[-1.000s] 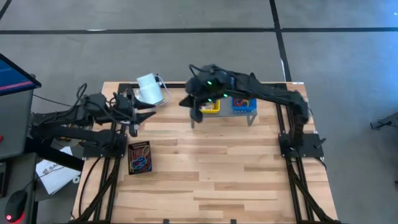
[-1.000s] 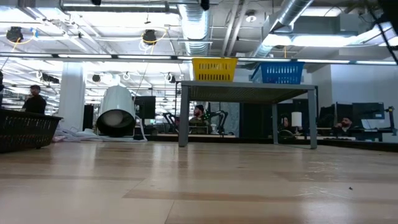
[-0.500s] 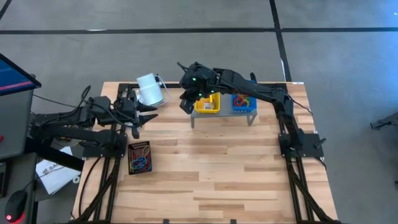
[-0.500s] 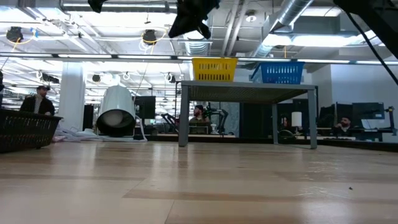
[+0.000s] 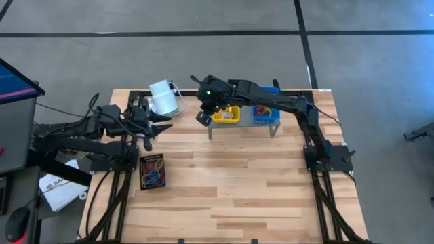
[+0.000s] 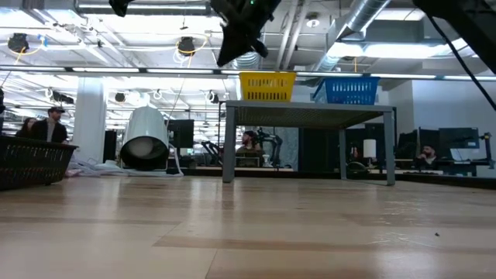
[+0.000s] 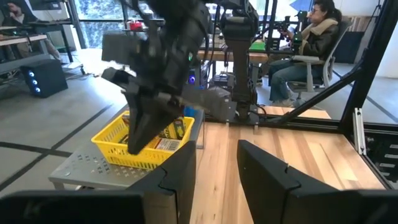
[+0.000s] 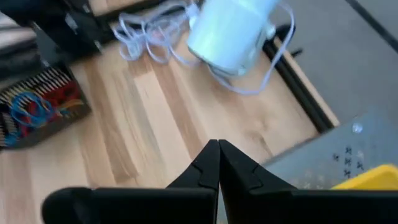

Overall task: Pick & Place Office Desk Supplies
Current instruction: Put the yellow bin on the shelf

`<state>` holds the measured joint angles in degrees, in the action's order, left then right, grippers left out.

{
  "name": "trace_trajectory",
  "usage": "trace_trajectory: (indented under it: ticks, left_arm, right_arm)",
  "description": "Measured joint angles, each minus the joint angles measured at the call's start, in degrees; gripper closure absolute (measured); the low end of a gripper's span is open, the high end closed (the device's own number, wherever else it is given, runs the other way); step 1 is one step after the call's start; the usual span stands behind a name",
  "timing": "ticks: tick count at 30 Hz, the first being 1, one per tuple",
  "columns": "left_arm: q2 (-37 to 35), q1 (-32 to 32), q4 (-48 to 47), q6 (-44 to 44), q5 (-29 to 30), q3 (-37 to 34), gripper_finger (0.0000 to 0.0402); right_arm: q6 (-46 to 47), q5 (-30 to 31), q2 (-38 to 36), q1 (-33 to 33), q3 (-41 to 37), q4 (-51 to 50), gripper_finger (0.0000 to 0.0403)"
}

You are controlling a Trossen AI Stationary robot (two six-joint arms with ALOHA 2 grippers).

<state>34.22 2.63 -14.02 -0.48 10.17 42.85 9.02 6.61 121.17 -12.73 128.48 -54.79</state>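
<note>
**Supplies split between the dark tray and the shelf baskets; right tool shut and empty above the shelf's corner**

The rubber-band loops (image 5: 153,177) lie in a dark tray (image 5: 152,162) on the left side of the surface, just in front of the left arm's base. More loops sit in the blue basket (image 5: 266,112), and crayon boxes (image 7: 166,134) lie in the yellow basket (image 5: 226,114); both baskets stand side by side on the grey perforated shelf (image 5: 243,125) at the far middle.

The right tool (image 5: 203,116) hangs in the air over the shelf's left corner, just beside the yellow basket, its fingers (image 8: 214,163) pressed together on nothing. From it the tray lies well apart, toward the left and the near edge. The left tool (image 5: 153,125) is much nearer that tray, hovering above the surface just behind it, its fingers (image 7: 177,174) parted with nothing between them. I judge the left arm better placed for the next loop.

The white cylinder (image 5: 163,97) with its cord rests at the far left of the wooden surface (image 5: 244,196). Beyond it the room shows office desks and a seated person (image 7: 305,53).
</note>
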Motion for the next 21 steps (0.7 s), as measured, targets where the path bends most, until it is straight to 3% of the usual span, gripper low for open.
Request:
trace_trajectory:
  ticks: [21]
  left_arm:
    - [0.00, 0.01, -0.04, -0.47, 0.00, 0.00, 0.0289]
  right_arm:
    - [-0.48, 11.18, 3.77, 0.33, -0.11, -7.45, 0.0403]
